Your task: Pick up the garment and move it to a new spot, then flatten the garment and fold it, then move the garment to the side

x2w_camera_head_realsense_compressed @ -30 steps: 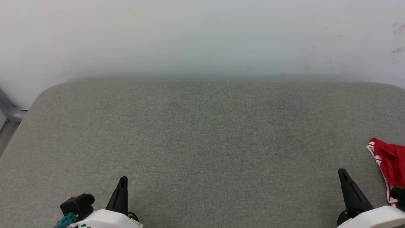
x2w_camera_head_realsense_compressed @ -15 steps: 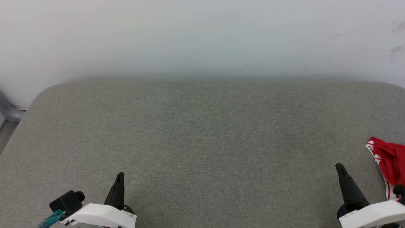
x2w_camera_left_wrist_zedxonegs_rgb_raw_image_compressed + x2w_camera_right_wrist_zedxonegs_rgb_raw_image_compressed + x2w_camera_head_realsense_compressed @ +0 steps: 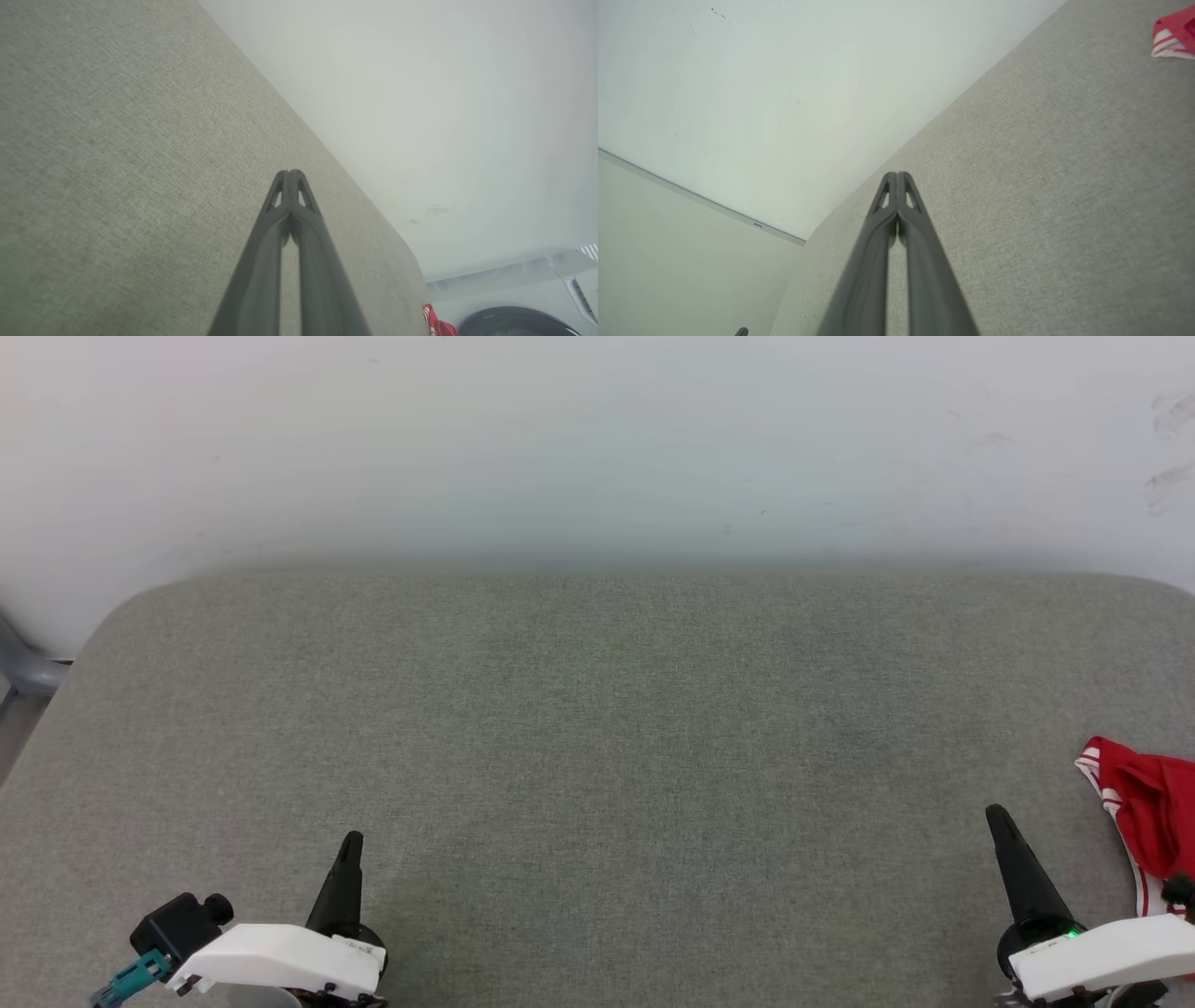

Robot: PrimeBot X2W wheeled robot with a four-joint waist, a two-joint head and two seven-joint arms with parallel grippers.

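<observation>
The two dark fingers (image 3: 261,261) of the left gripper (image 3: 290,175) are pressed together, tip to tip, and nothing is pinched between them. The same is seen at the right gripper (image 3: 896,176): its fingers (image 3: 920,261) are shut tight and nothing is held. Each finger is long, thin and smooth. It narrows to a point, with a small hole near the tip. Behind the fingers, white shells (image 3: 280,957) are seen on both wrists.

Under both grippers a wide grey pad (image 3: 597,728) is spread. It is covered in rough woven cloth, and its far corners are rounded. Behind it a plain pale wall (image 3: 597,448) is seen.

The shirt (image 3: 1144,803) is found at the right edge of the pad, near the right gripper and well apart from the left one. It is red, with white and red stripes on its trim. It looks soft and bunched, with deep folds. Only a part of it is shown, so it cannot be told whether it is folded neatly.

Two stages are fitted by this: a shirt in a heap that is to be picked up, or a shirt that is put to the side. Which one it is cannot be told. Either way, care is needed near the shirt, because floppy cloth is easily snagged and dragged by a pointed finger.
</observation>
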